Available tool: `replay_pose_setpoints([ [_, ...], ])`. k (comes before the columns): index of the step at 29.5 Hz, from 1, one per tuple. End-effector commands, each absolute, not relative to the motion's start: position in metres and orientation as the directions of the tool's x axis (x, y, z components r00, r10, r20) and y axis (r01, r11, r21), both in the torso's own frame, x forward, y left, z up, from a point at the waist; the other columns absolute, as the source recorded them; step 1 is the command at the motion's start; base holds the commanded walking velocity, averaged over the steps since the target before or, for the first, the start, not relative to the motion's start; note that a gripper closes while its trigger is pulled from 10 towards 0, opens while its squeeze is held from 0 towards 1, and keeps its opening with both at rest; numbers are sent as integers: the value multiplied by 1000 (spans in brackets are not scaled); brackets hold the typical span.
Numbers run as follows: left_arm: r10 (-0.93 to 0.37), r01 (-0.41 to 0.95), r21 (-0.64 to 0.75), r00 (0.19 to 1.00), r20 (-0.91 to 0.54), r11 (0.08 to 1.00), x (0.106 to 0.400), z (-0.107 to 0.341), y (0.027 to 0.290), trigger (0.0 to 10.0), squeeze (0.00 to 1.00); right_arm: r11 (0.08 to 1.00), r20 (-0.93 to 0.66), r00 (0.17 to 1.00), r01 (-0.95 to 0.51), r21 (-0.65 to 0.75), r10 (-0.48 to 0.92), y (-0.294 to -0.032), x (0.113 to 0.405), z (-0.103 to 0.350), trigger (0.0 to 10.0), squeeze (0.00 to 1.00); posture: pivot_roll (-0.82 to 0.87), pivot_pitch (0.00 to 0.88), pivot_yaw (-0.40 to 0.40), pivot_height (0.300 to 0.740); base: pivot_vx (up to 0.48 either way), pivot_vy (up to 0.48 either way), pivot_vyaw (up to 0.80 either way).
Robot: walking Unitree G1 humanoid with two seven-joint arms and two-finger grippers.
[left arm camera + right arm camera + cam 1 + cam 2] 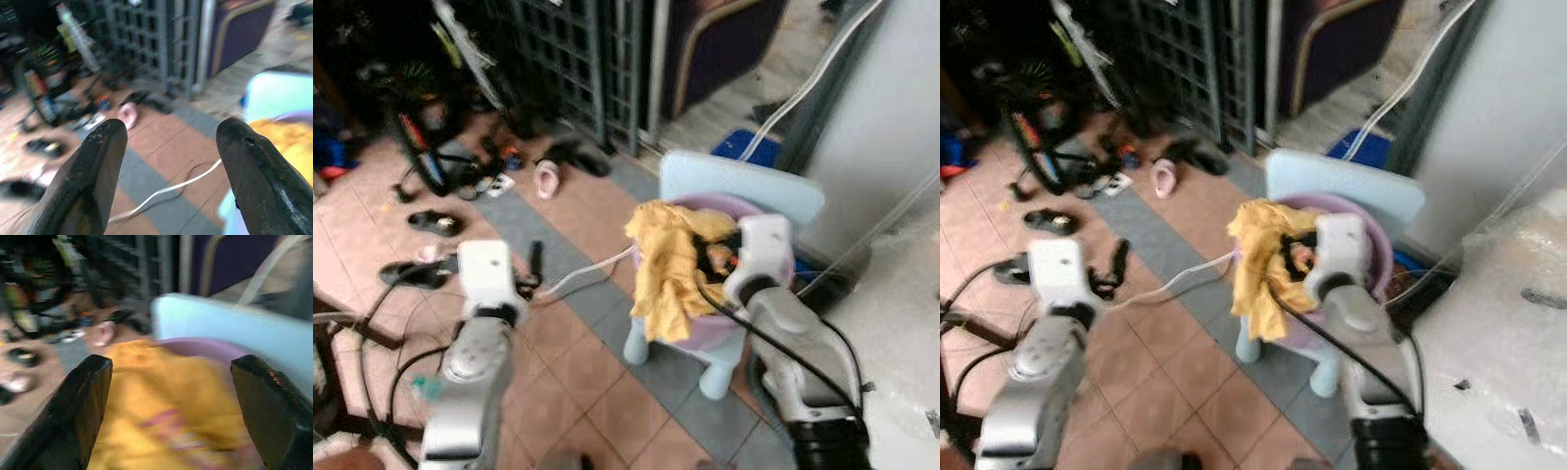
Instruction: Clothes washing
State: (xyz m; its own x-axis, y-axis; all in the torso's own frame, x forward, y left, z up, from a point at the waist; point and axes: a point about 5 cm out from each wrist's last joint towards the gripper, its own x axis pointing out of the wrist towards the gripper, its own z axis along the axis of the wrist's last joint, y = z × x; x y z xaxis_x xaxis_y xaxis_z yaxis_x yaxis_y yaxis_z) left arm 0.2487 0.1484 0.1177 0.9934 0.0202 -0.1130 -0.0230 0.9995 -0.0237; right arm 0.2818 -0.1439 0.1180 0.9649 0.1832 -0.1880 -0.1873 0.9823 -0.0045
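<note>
Yellow cloth (668,264) is heaped in a lilac plastic basin (773,274), w/ one fold hanging over the basin's front edge toward the floor. A bit of red or pink print shows on the cloth near the basin's middle. Basin sits on the seat of a small pale-blue plastic chair (734,181), chair back rising behind it.

Right gripper (171,411) is just above the cloth and basin, fingers spread wide apart, nothing between them; right wrist view looks forward over blurred yellow fabric, w/ the lilac rim and blue chair back beyond. From the head views the silver right arm reaches in from the lower right, its white wrist housing over the basin.

Left gripper (168,166) is held out over the tiled floor, left of the chair and apart from it, fingers also wide open and holding nothing. Left wrist view shows the chair and the yellow cloth off to one side.

Floor is terracotta tile (597,211) w/ a grey tile strip. White hose (582,274) runs across it toward the chair. Sandals and shoes lie scattered further back, incl. a pink slipper (546,178), near a dark metal grille (578,49). White appliance wall (881,147) stands at far right. Pics are somewhat blurred.
</note>
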Motion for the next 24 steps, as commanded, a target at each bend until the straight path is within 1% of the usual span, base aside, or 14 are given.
replay_pose_setpoints([
  [1, 4, -7, -30, 993, -115, 1000, 248, 117, 143, 10000, 0, 985, -217, 963, -170, -39, 157, -151, 281, 114, 10000, 0, -38, 53, 50, 740, 428, 0, 0],
  [3, 17, -20, -18, 992, -127, 1000, 247, 114, 144, 10000, 0, 983, -275, 952, -165, -80, 137, -154, 281, 106, 10000, 0, -33, 56, 48, 740, 148, 0, 0],
  [6, 21, -25, -24, 988, -151, 999, 244, 112, 144, 10000, 0, 984, -289, 950, -148, -95, 115, -158, 285, 107, 10000, 0, -27, 62, 42, 740, 0, 0, 0],
  [9, 19, -21, -9, 985, -169, 1000, 239, 108, 146, 10000, 0, 978, -305, 944, -167, -122, 123, -160, 286, 106, 10000, 0, -12, 92, 14, 740, 0, 0, 0],
  [11, 31, -28, 17, 980, -196, 999, 230, 101, 151, 10000, 0, 972, -358, 926, -181, -153, 116, -163, 286, 98, 10000, 0, 11, 123, -31, 740, 0, 0, 0],
  [14, 79, -74, 29, 975, -210, 997, 224, 99, 161, 10000, 0, 957, -408, 904, -220, -187, 128, -162, 286, 92, 10000, 0, 31, 144, -84, 740, 0, 0, 0],
  [16, 91, -87, 28, 975, -205, 996, 223, 100, 164, 10000, 0, 952, -427, 894, -237, -194, 135, -160, 287, 90, 10000, 0, 31, 144, -84, 740, 0, 0, 0],
  [18, 130, -126, 33, 973, -193, 992, 219, 102, 168, 10000, 0, 935, -471, 868, -285, -211, 158, -155, 286, 85, 10000, 0, 46, 158, -137, 740, 0, 0, 0],
  [20, 145, -142, 29, 970, -194, 989, 218, 102, 168, 10000, 0, 932, -483, 860, -297, -208, 166, -153, 285, 84, 10000, 0, 49, 159, -139, 740, 0, 0, 0],
  [21, 170, -168, 30, 964, -207, 985, 213, 101, 169, 10000, 0, 930, -516, 837, -318, -185, 184, -147, 286, 79, 10000, 0, 63, 167, -139, 740, 0, 0, 0],
  [24, 187, -182, 43, 956, -227, 982, 206, 98, 168, 10000, 0, 934, -557, 805, -331, -133, 206, -140, 289, 72, 10000, 0, 72, 170, -124, 740, 0, 0, 0],
])
